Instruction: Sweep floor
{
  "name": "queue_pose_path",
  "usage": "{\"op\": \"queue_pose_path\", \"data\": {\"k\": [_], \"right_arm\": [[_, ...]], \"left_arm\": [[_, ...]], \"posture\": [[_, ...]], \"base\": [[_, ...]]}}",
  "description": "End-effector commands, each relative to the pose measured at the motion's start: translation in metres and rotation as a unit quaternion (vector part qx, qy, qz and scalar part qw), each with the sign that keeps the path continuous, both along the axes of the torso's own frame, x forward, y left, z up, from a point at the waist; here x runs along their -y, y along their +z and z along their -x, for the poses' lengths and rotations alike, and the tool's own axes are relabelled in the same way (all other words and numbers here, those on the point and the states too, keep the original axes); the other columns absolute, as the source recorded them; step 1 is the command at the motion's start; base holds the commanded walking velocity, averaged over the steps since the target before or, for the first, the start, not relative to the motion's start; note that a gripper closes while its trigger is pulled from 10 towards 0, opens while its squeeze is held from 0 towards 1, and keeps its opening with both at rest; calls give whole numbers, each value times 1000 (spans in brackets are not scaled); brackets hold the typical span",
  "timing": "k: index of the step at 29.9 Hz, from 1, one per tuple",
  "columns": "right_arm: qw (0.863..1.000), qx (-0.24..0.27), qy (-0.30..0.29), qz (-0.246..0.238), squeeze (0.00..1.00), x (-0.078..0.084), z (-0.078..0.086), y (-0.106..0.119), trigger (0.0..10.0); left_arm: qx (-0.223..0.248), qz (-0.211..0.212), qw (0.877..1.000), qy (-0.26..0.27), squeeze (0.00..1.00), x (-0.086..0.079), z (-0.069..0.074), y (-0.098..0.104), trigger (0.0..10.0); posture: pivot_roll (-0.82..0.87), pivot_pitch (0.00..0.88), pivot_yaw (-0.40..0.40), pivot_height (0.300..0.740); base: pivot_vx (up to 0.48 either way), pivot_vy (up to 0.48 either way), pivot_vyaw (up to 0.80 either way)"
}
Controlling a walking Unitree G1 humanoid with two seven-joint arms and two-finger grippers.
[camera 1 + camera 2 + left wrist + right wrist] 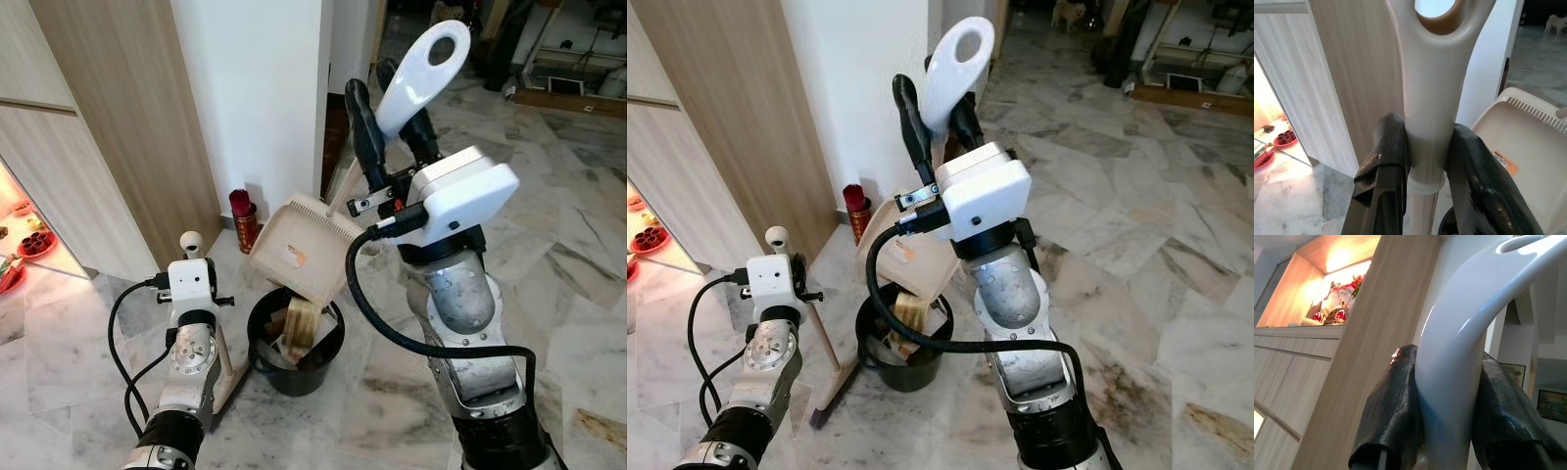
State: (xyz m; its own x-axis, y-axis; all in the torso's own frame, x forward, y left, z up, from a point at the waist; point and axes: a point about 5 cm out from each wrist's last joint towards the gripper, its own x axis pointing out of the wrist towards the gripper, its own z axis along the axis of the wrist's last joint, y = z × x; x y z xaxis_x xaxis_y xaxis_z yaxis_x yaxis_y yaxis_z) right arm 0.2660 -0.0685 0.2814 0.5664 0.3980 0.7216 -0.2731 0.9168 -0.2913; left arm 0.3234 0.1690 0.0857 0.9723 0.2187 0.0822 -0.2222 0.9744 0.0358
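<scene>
Red-topped jar (244,217) at the white wall (255,88), wood-panelled cabinet (108,117) alongside, red dishes (36,245) beyond.

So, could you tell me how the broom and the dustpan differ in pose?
The broom stands nearly upright, head on the floor beside the bin; the dustpan is lifted and tipped over the bin. The broom's handle top sits low; the dustpan's is raised high. Both are pale and gripped: broom in the left gripper, dustpan in the right gripper.

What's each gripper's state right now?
Left gripper: closed on the broom handle.
Right gripper: closed on the dustpan handle, tipping the dustpan over the bin.
</scene>
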Motion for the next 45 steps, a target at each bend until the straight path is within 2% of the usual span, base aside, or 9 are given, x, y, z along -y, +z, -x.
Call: {"op": "queue_pose_path", "data": {"k": [1,4,6,8,15,21,27,35,45], "right_arm": [[999,51,13,-6,0,-3,13,14,10000],[998,53,-23,8,0,2,10,12,10000],[989,53,-133,36,0,19,-3,10,10000],[986,50,-160,19,0,32,-6,12,10000],[936,-12,-351,-6,0,97,-16,-2,10000],[918,-98,-380,-57,0,117,-18,-31,10000],[876,-262,-382,-133,0,148,-20,-102,10000],[839,-339,-407,-125,0,172,-8,-161,10000],[834,-374,-386,-127,0,171,-3,-197,10000]], "left_arm": [[34,-1,999,-5,0,2,-2,11,10000],[33,-1,999,-6,0,2,-2,11,10000],[32,0,999,-8,0,2,-2,11,10000],[30,1,999,-10,0,3,-2,10,10000],[25,0,1000,-15,0,4,-2,9,10000],[22,-3,1000,-11,0,2,-3,8,10000],[19,-5,1000,2,0,-5,-3,8,10000],[14,-11,1000,18,0,-19,1,5,10000],[-12,11,998,62,0,-35,16,-11,10000]], "posture": [[-13,33,-5,740],[-11,33,-5,740],[-11,33,-5,740],[-13,33,-5,740],[-20,34,-3,740],[-20,34,-2,740],[-23,32,-4,740],[-22,33,-10,740],[-19,27,-17,740]], "base": [[0,0,0],[0,0,0],[0,0,0],[0,0,0],[0,0,0],[0,0,0],[0,0,0],[0,0,0],[0,0,0]]}}
